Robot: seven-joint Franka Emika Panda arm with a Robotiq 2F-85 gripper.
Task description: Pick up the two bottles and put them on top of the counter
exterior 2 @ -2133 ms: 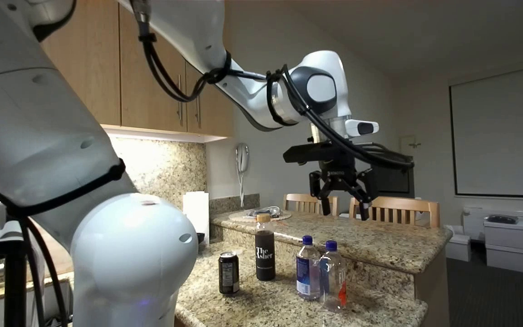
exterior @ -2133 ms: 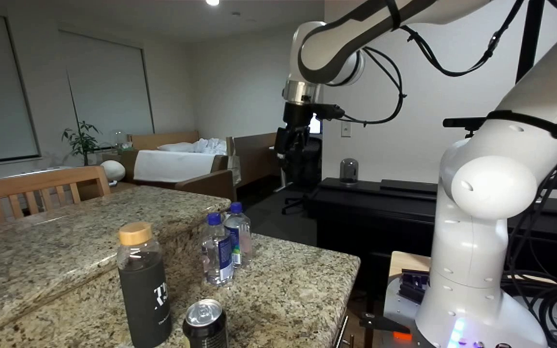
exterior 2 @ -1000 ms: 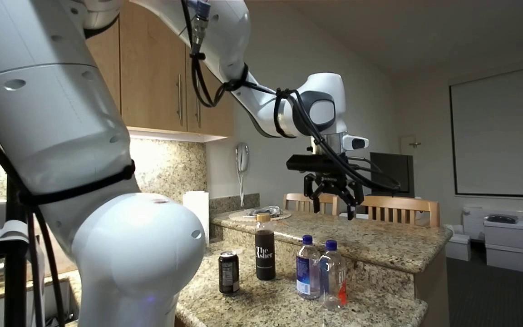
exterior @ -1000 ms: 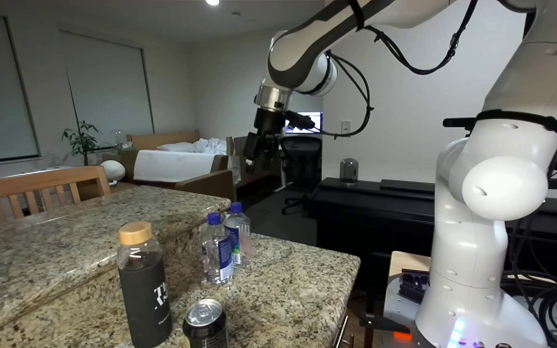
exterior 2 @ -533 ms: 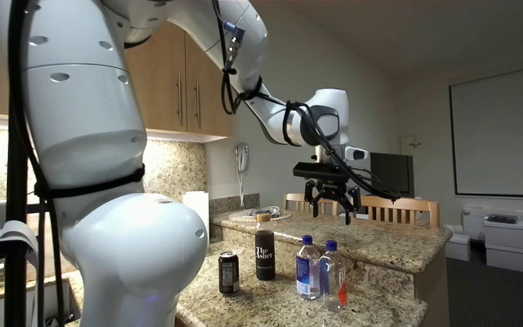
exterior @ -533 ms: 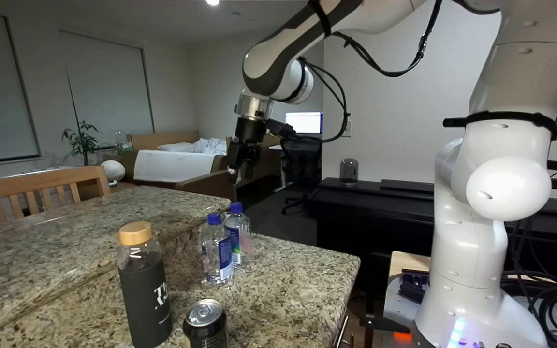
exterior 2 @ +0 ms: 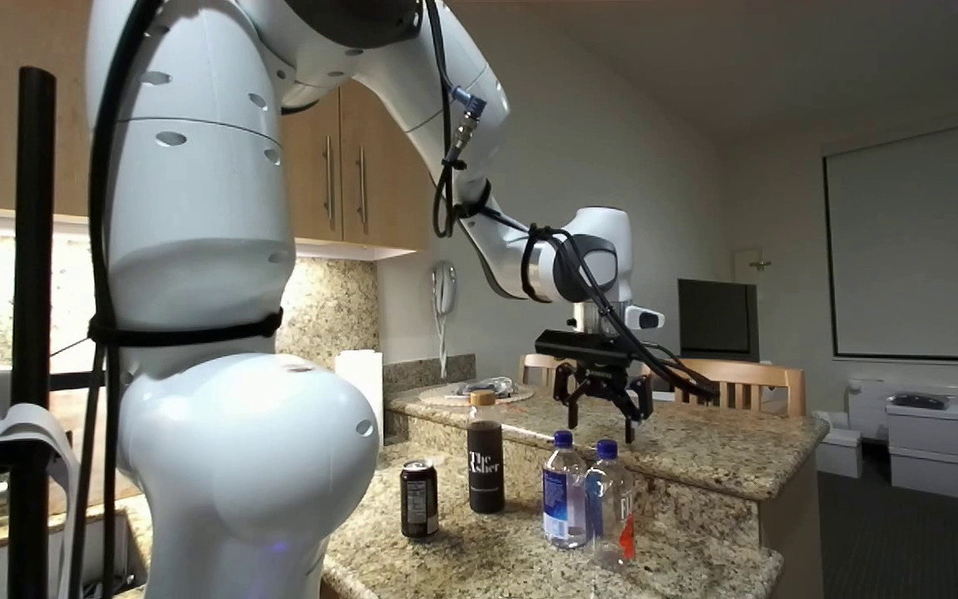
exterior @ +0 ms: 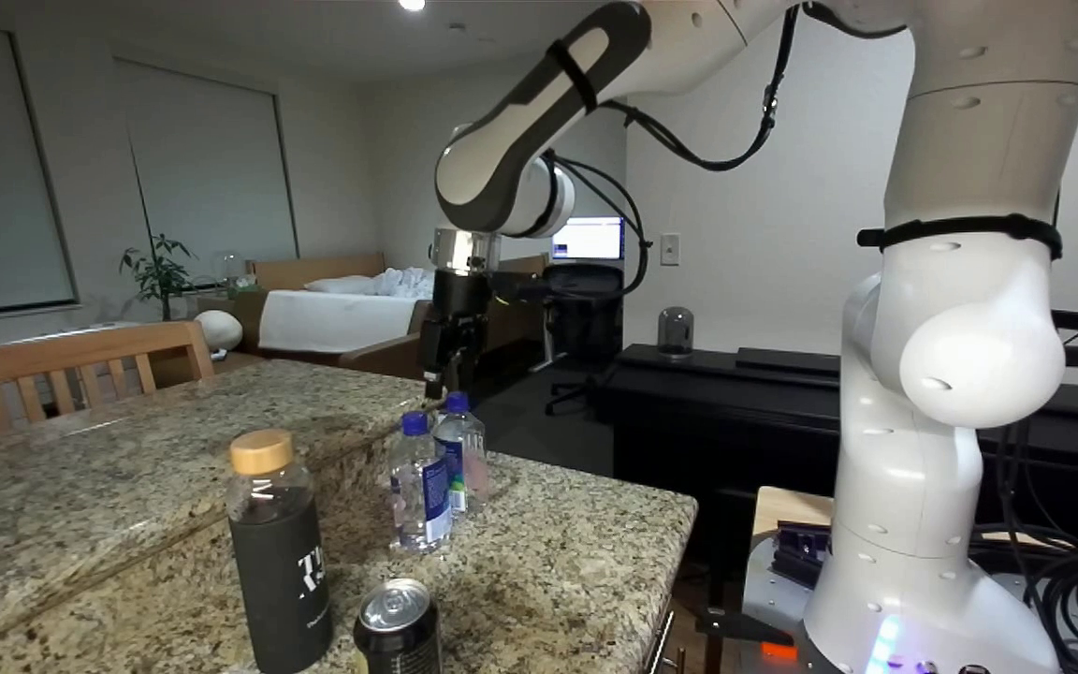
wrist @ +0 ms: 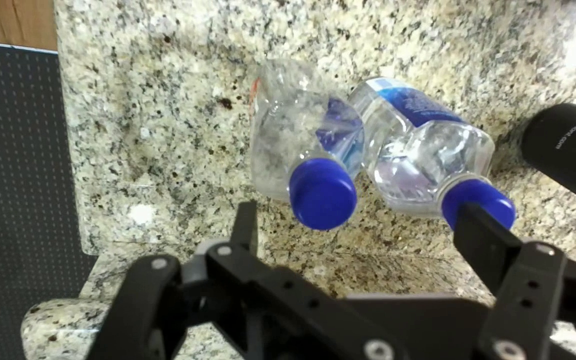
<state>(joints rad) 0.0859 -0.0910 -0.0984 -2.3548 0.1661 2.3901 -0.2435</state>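
While the empty fingers (wrist: 488, 245) gape wide, one partly hides a bottle's (wrist: 428, 162) cap (wrist: 473, 191) in the wrist view.

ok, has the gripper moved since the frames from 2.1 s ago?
Yes. Judged against the raised counter in an exterior view, the gripper has come down and shifted picture-left, closer to the blue bottle caps.

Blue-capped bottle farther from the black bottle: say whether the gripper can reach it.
Probably yes: the gripper hangs open near this bottle, its cap uncovered in the wrist view, but the neighboring bottle may crowd the fingers.
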